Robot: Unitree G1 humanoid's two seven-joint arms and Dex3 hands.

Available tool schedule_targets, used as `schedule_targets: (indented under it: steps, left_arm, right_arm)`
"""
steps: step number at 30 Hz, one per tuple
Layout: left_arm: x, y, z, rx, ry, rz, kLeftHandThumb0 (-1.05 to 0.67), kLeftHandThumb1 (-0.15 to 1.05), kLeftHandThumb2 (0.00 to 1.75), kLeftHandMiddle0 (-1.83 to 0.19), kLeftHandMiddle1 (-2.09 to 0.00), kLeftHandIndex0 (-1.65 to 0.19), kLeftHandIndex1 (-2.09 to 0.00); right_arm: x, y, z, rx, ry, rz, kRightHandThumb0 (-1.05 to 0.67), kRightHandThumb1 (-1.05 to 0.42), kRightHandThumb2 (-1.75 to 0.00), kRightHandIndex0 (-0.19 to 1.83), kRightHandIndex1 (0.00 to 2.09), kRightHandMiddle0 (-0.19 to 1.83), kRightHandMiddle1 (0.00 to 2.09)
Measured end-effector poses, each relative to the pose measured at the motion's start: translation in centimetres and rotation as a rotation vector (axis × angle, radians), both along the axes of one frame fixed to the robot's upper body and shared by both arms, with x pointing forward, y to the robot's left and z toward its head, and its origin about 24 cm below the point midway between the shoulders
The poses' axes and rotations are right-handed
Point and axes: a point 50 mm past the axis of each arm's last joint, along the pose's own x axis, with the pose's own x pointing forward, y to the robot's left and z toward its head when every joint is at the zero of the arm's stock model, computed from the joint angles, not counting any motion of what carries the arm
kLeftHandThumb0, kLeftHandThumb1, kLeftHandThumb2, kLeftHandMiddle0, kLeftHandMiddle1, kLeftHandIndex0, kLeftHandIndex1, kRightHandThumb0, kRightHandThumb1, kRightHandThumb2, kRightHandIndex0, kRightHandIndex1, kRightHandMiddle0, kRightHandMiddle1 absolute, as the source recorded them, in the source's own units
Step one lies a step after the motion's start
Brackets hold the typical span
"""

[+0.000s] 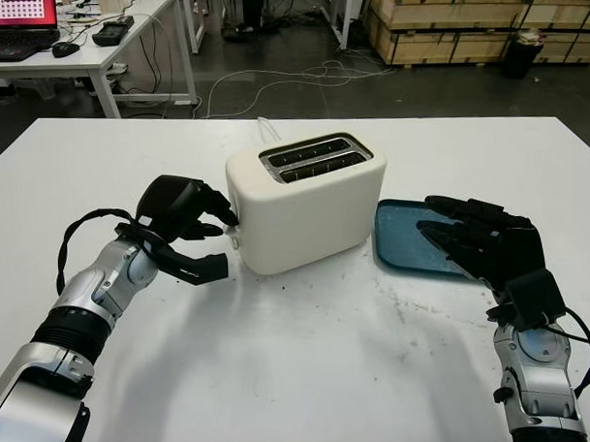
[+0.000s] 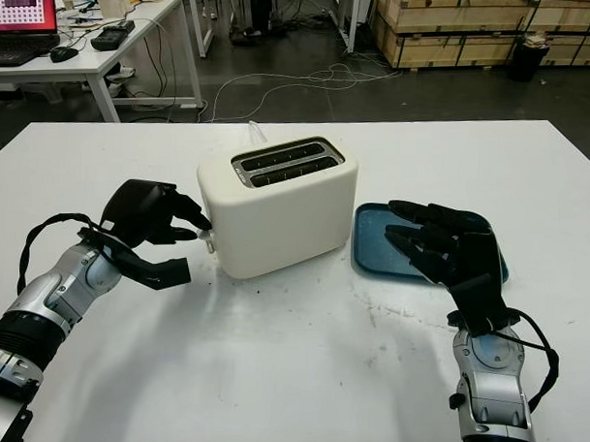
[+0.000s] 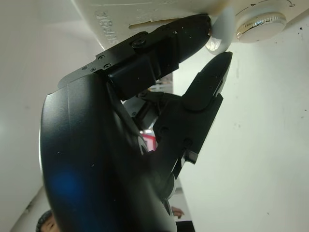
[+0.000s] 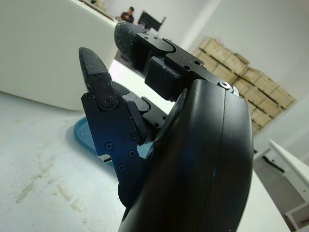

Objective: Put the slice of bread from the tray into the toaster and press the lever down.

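Note:
A cream two-slot toaster (image 1: 304,206) stands mid-table, its slots (image 1: 315,157) dark inside. My left hand (image 1: 223,245) is at the toaster's left end. Its fingers (image 3: 183,38) press on top of the white lever (image 3: 219,36), the thumb (image 3: 207,82) sits just beneath, and a round dial (image 3: 260,19) is beside them. The blue tray (image 1: 402,232) lies to the right of the toaster, and its visible surface is bare. My right hand (image 1: 480,239) hovers open over the tray's near right part, hiding that portion.
The white table (image 1: 300,376) extends wide in front of the toaster. The toaster's white cord (image 1: 265,128) runs off the back. Beyond the table are a desk with a laptop (image 1: 17,27) at back left and wooden crates (image 1: 463,21) at back right.

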Motion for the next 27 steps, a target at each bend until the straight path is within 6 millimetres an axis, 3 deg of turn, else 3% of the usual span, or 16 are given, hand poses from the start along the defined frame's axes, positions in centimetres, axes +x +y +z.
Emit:
schedule_targets:
  steps: [3, 7, 11, 15, 18, 24, 27]
  left_arm:
    - [-0.1, -0.1, 0.1, 0.002, -0.005, -0.006, -0.16, 0.79, 0.01, -0.83, -1.58, -1.29, -0.01]
    - [-0.4, 0.0, 0.2, -0.028, -0.013, -0.001, -0.19, 0.82, 0.02, -0.84, -1.52, -1.28, 0.0]
    - [-1.7, 0.7, 0.3, -0.144, -0.031, 0.049, -0.34, 0.84, 0.01, -0.88, -1.29, -1.2, 0.0]
    - [-3.0, 1.4, 0.5, -0.261, -0.034, 0.107, -0.36, 0.86, 0.01, -0.83, -1.36, -1.15, 0.0]
    - [-4.0, 1.9, 1.3, -0.349, -0.029, 0.149, -0.4, 0.89, 0.02, -0.74, -1.34, -1.08, 0.0]
    - [-6.3, 2.4, 4.9, -0.517, -0.104, 0.184, -0.4, 0.92, 0.01, -0.69, -1.23, -0.99, 0.0]
    - [-7.4, 3.3, 5.3, -0.537, -0.119, 0.231, -0.4, 0.92, 0.03, -0.67, -1.23, -0.97, 0.0]
  right_arm:
    - [0.0, 0.0, 0.0, 0.0, 0.0, 0.0, -0.36, -0.8, 0.0, 1.15, 0.0, 1.07, 0.0]
    - [0.0, -0.1, 0.1, -0.001, -0.006, -0.002, -0.36, -0.8, 0.0, 1.15, 0.0, 1.07, 0.0]
    - [0.1, 0.0, -0.1, -0.005, -0.002, -0.003, -0.36, -0.79, 0.0, 1.15, 0.0, 1.06, 0.0]
    - [0.4, 0.0, -0.7, 0.005, 0.022, -0.004, -0.37, -0.78, 0.0, 1.13, 0.0, 1.03, 0.0]
    - [0.6, 0.2, -0.8, 0.009, 0.029, 0.004, -0.37, -0.77, 0.0, 1.11, 0.0, 0.99, 0.0]
    - [1.4, 0.8, -0.8, 0.016, 0.033, 0.028, -0.41, -0.77, 0.0, 1.07, 0.0, 0.96, 0.0]
    - [1.6, 0.9, -0.9, 0.023, 0.037, 0.032, -0.45, -0.78, 0.0, 1.07, 0.0, 0.95, 0.0]
